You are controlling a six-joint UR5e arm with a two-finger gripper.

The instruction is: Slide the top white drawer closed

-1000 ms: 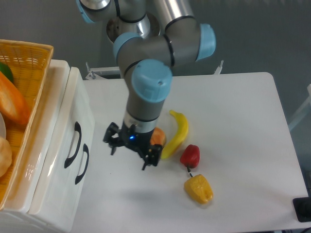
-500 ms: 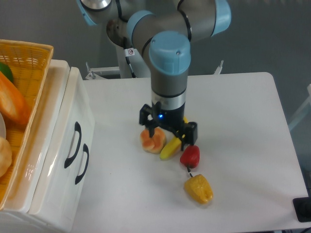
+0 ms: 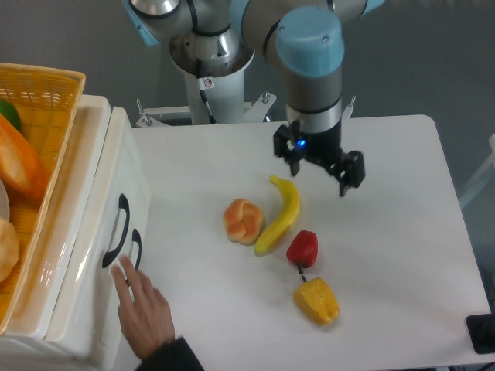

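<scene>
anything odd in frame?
Yes: a bare human hand reaches in from the bottom edge, fingertips at the lower black handle on the glossy white drawer unit. The open two-finger gripper hangs above the white table, away from the drawers. Nothing looks spilled or damaged.

White table holding a bread roll at centre, a banana just at its 3 o'clock, a red pepper and yellow pepper towards 5 o'clock; yellow basket at 9 o'clock
</scene>
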